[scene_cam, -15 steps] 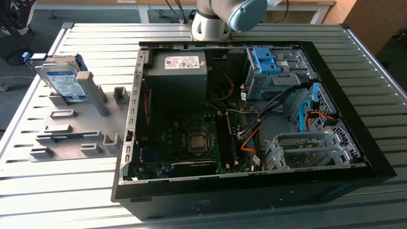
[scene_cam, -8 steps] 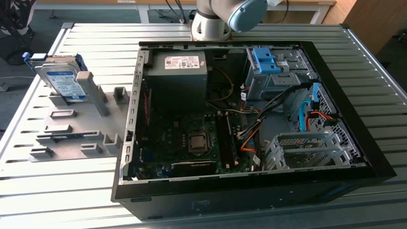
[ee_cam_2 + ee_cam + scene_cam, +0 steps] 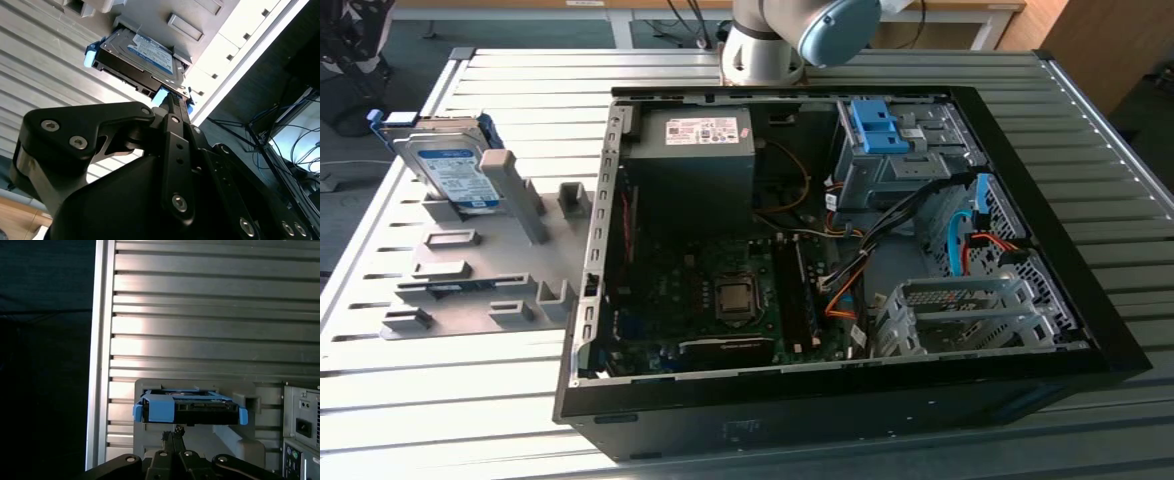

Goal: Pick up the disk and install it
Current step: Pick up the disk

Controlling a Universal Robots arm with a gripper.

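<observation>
The gripper (image 3: 171,102) is seen closed narrow with nothing held, aimed at the disk (image 3: 150,52) but apart from it in both wrist views. The disk (image 3: 454,165) is stood on edge in the grey rack (image 3: 467,290) at the upper left of the exterior view, so pickup and installation are both judged undone. The open case (image 3: 854,410) is set to the right, and cables (image 3: 961,235) are strung above its cage (image 3: 961,310) at lower right.
</observation>
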